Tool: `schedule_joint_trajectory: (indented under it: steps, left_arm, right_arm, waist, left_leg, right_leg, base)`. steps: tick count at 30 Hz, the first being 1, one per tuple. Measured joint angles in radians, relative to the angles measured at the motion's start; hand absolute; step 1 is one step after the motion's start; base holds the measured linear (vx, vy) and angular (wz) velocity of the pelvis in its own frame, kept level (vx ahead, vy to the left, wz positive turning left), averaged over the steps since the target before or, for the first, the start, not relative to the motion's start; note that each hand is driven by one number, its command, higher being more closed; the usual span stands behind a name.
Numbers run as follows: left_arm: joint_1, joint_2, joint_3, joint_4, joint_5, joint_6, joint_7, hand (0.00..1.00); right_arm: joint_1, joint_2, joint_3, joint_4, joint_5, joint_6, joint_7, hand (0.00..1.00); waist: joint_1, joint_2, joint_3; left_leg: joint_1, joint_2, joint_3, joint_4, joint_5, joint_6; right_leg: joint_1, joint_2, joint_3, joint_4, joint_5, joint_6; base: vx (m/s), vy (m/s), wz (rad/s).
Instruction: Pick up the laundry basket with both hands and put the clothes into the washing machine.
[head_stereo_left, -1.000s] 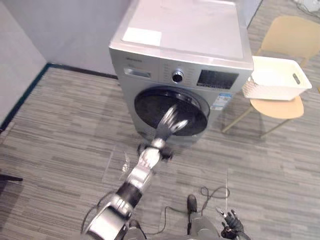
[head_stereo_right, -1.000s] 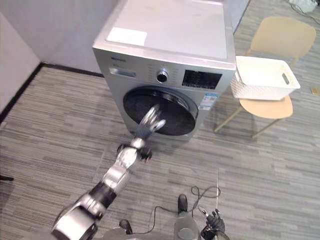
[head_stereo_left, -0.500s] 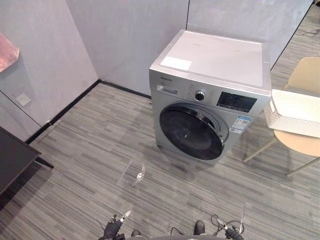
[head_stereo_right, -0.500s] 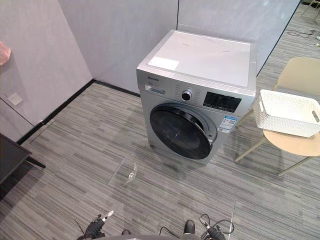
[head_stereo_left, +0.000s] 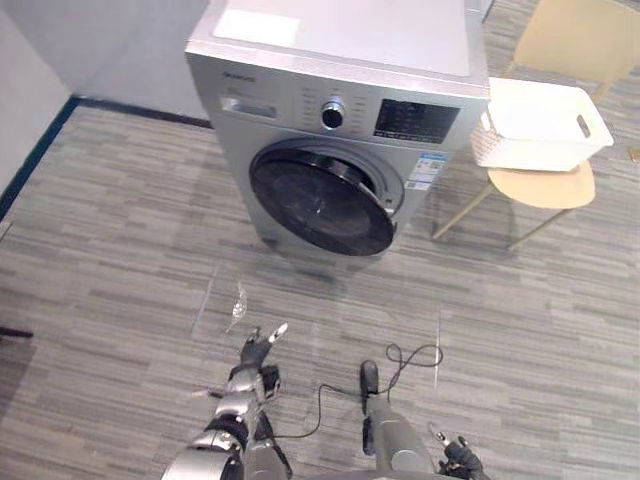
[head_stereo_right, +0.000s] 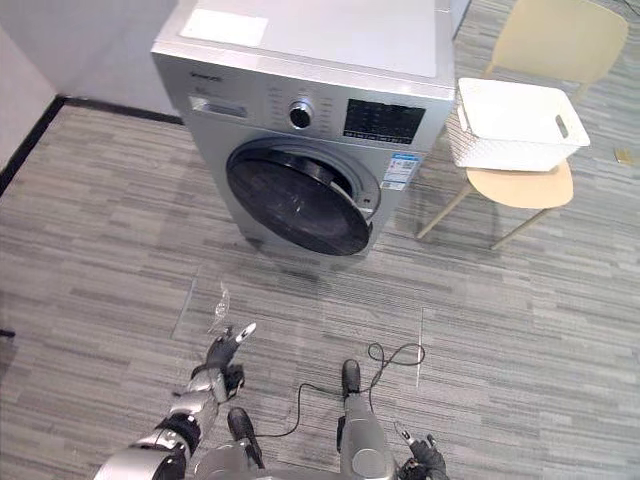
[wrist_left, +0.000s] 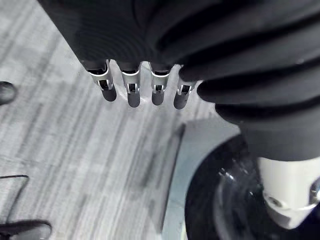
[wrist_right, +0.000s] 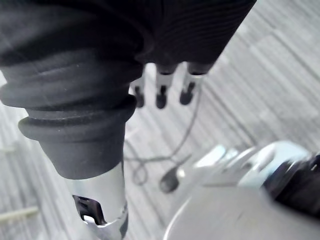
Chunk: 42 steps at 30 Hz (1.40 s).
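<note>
I note the left robot hand (head_stereo_left: 256, 349), which reached toward the washing machine (head_stereo_left: 330, 130) door a second ago, now hangs low, fingers straight and empty. The right robot hand (head_stereo_right: 421, 458) is low, also relaxed. The white laundry basket (head_stereo_left: 540, 124) sits on the chair (head_stereo_left: 545, 185); door appears slightly open.

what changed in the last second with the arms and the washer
The left hand, raised in front of the silver washing machine's dark round door a second ago, has dropped low beside the robot, fingers open, holding nothing. The right hand stays low. The door is slightly open, and the white plastic laundry basket still sits on the beige chair; the camera shifted.
</note>
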Motion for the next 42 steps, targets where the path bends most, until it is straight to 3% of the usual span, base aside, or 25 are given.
schedule_joint_trajectory:
  steps: [2,6,7,9,11,12,13,14,15,16,17,18,19,20,22,24,28,29,32,34,35,36,37,39,42]
  left_arm:
    - [-0.013,-0.027,-0.032,-0.028,-0.009,-0.008,-0.001,0.00]
    - [0.086,-0.032,-0.061,-0.135,-0.052,-0.022,-0.026,0.00]
    - [0.148,-0.039,-0.021,-0.168,-0.073,-0.029,-0.044,0.00]
    - [0.245,-0.052,0.076,-0.189,-0.094,-0.034,-0.061,0.00]
    - [0.320,-0.046,0.164,-0.148,-0.110,-0.027,-0.070,0.00]
    - [0.340,-0.047,0.200,-0.105,-0.124,-0.013,-0.071,0.00]
    - [0.347,-0.047,0.220,-0.084,-0.127,-0.009,-0.071,0.00]
    - [0.347,-0.038,0.259,-0.070,-0.129,-0.002,-0.070,0.00]
    - [0.347,-0.024,0.264,-0.052,-0.127,0.003,-0.070,0.00]
    - [0.349,-0.021,0.273,-0.040,-0.127,0.004,-0.070,0.00]
    - [0.358,-0.022,0.289,-0.020,-0.126,0.007,-0.068,0.00]
    - [0.370,-0.023,0.289,0.009,-0.126,0.012,-0.068,0.00]
    - [0.377,-0.022,0.289,0.022,-0.125,0.015,-0.068,0.00]
    - [0.378,0.001,0.296,0.039,-0.125,0.023,-0.066,0.00]
    - [0.389,0.016,0.296,0.045,-0.125,0.026,-0.066,0.00]
    - [0.371,0.018,0.293,0.046,-0.125,0.026,-0.067,0.00]
    - [0.361,0.011,0.220,0.043,-0.125,0.023,-0.069,0.00]
    - [0.334,0.019,0.164,0.043,-0.125,0.025,-0.068,0.00]
    - [0.295,0.023,0.071,0.043,-0.074,0.027,-0.069,0.00]
    - [0.253,0.011,0.038,0.043,-0.037,0.027,-0.068,0.00]
    - [0.228,0.005,0.036,0.043,-0.029,0.026,-0.067,0.00]
    - [0.216,0.006,0.025,0.042,-0.028,0.025,-0.066,0.00]
    - [0.196,0.007,-0.002,0.044,-0.028,0.020,-0.066,0.00]
    - [0.174,-0.035,-0.075,0.041,-0.027,0.018,-0.068,0.00]
    - [0.145,-0.089,-0.158,0.033,-0.004,0.017,-0.083,0.00]
  right_arm:
    - [0.012,0.000,-0.062,0.024,0.000,0.004,-0.001,0.00]
    - [0.038,0.016,-0.134,0.047,0.000,0.009,0.000,0.00]
    - [0.045,0.016,-0.149,0.058,0.000,0.011,-0.001,0.00]
    - [0.047,0.001,-0.136,0.049,0.000,0.011,-0.001,0.00]
    - [0.011,-0.023,-0.128,0.047,0.001,0.011,-0.001,0.00]
    - [-0.025,-0.037,-0.129,0.046,0.002,0.011,-0.005,0.00]
    - [-0.045,-0.042,-0.131,0.044,0.002,0.010,-0.007,0.00]
    - [-0.077,-0.043,-0.143,0.035,0.010,0.007,-0.010,0.00]
    - [-0.104,-0.044,-0.158,0.036,0.013,0.004,-0.015,0.00]
    - [-0.115,-0.044,-0.161,0.037,0.018,0.004,-0.019,0.00]
    - [-0.129,-0.046,-0.174,0.036,0.025,0.002,-0.020,0.00]
    - [-0.130,-0.057,-0.171,0.034,0.035,0.001,-0.019,0.00]
    - [-0.132,-0.062,-0.171,0.034,0.040,0.000,-0.019,0.00]
    - [-0.131,-0.045,-0.171,0.042,0.042,0.002,-0.022,0.00]
    - [-0.113,-0.023,-0.167,0.063,0.043,0.003,-0.019,0.00]
    - [-0.109,-0.011,-0.167,0.089,0.043,0.005,-0.018,0.00]
    - [-0.062,0.012,-0.173,0.098,0.037,0.015,0.013,0.00]
    - [-0.038,0.017,-0.172,0.098,0.037,0.028,0.021,0.00]
    - [-0.013,0.013,-0.132,0.087,0.039,0.034,0.023,0.00]
    - [-0.008,0.013,-0.107,0.077,0.040,0.033,0.025,0.00]
    - [-0.008,0.014,-0.102,0.076,0.039,0.033,0.025,0.00]
    - [-0.006,0.019,-0.098,0.077,0.038,0.033,0.023,0.00]
    - [-0.002,0.029,-0.097,0.079,0.038,0.034,0.023,0.00]
    - [0.011,0.026,-0.113,0.079,0.036,0.030,0.019,0.00]
    - [0.026,0.028,-0.130,0.038,0.021,0.033,0.009,0.00]
  waist:
    - [-0.014,0.040,0.009]
    - [-0.022,0.036,0.011]
    - [-0.016,0.029,0.011]
    - [0.016,0.049,0.004]
    - [0.042,0.061,-0.005]
    - [0.039,0.066,-0.004]
    - [0.040,0.064,-0.005]
    - [0.047,0.063,-0.005]
    - [0.065,0.059,-0.005]
    - [0.066,0.057,-0.006]
    - [0.065,0.061,-0.012]
    - [0.073,0.082,-0.028]
    - [0.076,0.089,-0.035]
    - [0.070,0.047,-0.056]
    - [0.068,0.004,-0.096]
    - [0.068,-0.003,-0.105]
    - [0.055,0.011,-0.103]
    - [0.049,0.014,-0.085]
    - [0.030,0.013,-0.054]
    - [0.029,0.014,-0.035]
    - [0.031,0.007,-0.028]
    - [0.031,-0.004,-0.026]
    - [0.030,-0.035,-0.017]
    - [0.024,0.009,-0.008]
    - [0.020,0.035,0.013]
  left_leg:
    - [0.031,0.012,-0.010,0.006,-0.016,-0.009]
    - [0.082,0.017,-0.058,0.121,-0.015,-0.009]
    - [0.067,0.041,-0.086,0.280,-0.016,-0.010]
    - [-0.010,0.111,-0.158,0.574,0.018,0.038]
    - [-0.106,0.129,-0.263,0.795,0.149,0.064]
    - [-0.157,0.129,-0.271,0.862,0.060,0.063]
    - [-0.182,0.126,-0.257,0.866,0.017,0.064]
    - [-0.216,0.125,-0.210,0.808,-0.029,0.056]
    - [-0.215,0.108,-0.170,0.671,-0.030,0.054]
    - [-0.206,0.083,-0.172,0.570,-0.027,0.049]
    - [-0.164,0.029,-0.181,0.347,-0.001,0.027]
    - [-0.156,0.006,-0.194,0.258,0.025,0.026]
    - [-0.160,-0.002,-0.206,0.261,0.006,0.073]
    - [-0.159,-0.033,-0.185,0.298,-0.026,0.080]
    - [-0.171,-0.070,-0.167,0.327,-0.076,0.100]
    - [-0.166,-0.083,-0.157,0.339,-0.093,0.120]
    - [-0.036,-0.120,-0.148,0.217,-0.113,0.140]
    - [-0.013,-0.120,-0.153,0.220,-0.124,0.149]
    - [0.049,-0.107,-0.142,0.196,-0.125,0.149]
    - [0.082,-0.080,-0.116,0.184,-0.130,0.121]
    - [0.083,-0.062,-0.110,0.185,-0.142,0.098]
    - [0.083,-0.058,-0.110,0.186,-0.148,0.086]
    - [0.083,-0.054,-0.124,0.196,-0.155,0.057]
    - [0.066,-0.011,-0.167,0.156,-0.139,0.022]
    - [0.038,0.045,-0.222,0.110,-0.072,-0.025]
  right_leg:
    - [0.002,0.002,-0.022,0.087,-0.027,-0.018]
    - [0.082,-0.043,-0.080,0.237,-0.173,-0.034]
    - [0.158,-0.053,-0.101,0.245,-0.208,-0.040]
    - [0.231,-0.035,-0.113,0.276,-0.270,-0.042]
    - [0.285,-0.033,-0.098,0.308,-0.347,-0.054]
    - [0.312,-0.038,-0.097,0.308,-0.368,-0.070]
    - [0.320,-0.041,-0.098,0.305,-0.362,-0.068]
    - [0.336,-0.044,-0.107,0.285,-0.358,-0.070]
    - [0.361,-0.049,-0.112,0.259,-0.355,-0.068]
    - [0.376,-0.052,-0.120,0.246,-0.354,-0.066]
    - [0.394,-0.053,-0.125,0.223,-0.356,-0.061]
    - [0.407,-0.043,-0.117,0.206,-0.370,-0.028]
    - [0.413,-0.042,-0.109,0.205,-0.380,-0.009]
    - [0.433,-0.084,-0.104,0.195,-0.378,0.012]
    - [0.439,-0.120,-0.103,0.166,-0.353,0.041]
    - [0.439,-0.134,-0.097,0.173,-0.290,0.044]
    - [0.272,-0.173,-0.028,0.575,-0.165,0.017]
    - [0.170,-0.168,0.015,0.785,-0.172,0.012]
    - [0.031,-0.151,-0.011,0.957,-0.272,-0.005]
    - [-0.018,-0.149,-0.051,0.823,-0.300,-0.003]
    - [-0.011,-0.142,-0.071,0.658,-0.287,-0.001]
    - [-0.002,-0.141,-0.073,0.565,-0.274,0.009]
    - [0.033,-0.133,-0.078,0.411,-0.238,0.006]
    - [0.056,-0.072,-0.131,0.348,-0.242,0.000]
    - [0.051,-0.026,-0.217,0.344,-0.257,-0.035]
  base:
    - [0.21,0.038,0.11]
    - [0.26,0.001,0.55]
    - [0.31,-0.131,0.47]
    - [0.21,-0.130,0.01]
    - [0.23,-0.068,-0.05]
    - [0.28,-0.024,0.16]
    - [0.27,-0.018,0.19]
    - [0.24,0.025,0.04]
    - [0.24,0.049,0.01]
    - [0.24,0.097,-0.07]
    - [0.25,0.154,-0.19]
    - [0.27,0.201,-0.31]
    - [0.33,0.265,-0.23]
    - [0.30,0.209,-0.08]
    - [0.44,0.223,0.02]
    - [0.37,0.216,0.00]
    - [0.27,0.190,0.03]
    - [0.19,0.064,0.19]
    - [0.12,-0.050,0.02]
    - [0.04,-0.197,-0.33]
    - [-0.02,-0.216,-0.28]
    - [0.02,-0.408,-0.10]
    - [0.04,-0.301,0.08]
    - [0.09,-0.309,0.21]
    - [0.10,-0.262,0.41]
